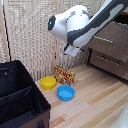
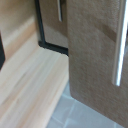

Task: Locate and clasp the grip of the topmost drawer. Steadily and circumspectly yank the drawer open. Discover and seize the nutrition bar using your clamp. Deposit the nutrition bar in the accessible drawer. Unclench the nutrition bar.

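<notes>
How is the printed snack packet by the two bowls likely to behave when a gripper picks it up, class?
The nutrition bar looks like a thin flat packet, so it is probably light. It seems to stand on edge beside the yellow bowl, so a nudge could tip it. Its printed wrapper may be slippery and flex under a pinch.

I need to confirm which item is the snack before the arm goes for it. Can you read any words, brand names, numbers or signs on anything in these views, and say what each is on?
None can be read.
nutrition bar: busy red, yellow and orange print, too small and blurred to make out any words.
yellow bowl, blue bowl, black case: no markings visible.
dresser: in the wrist view only brown drawer fronts, a black frame and two silver handles show, no text.
</notes>
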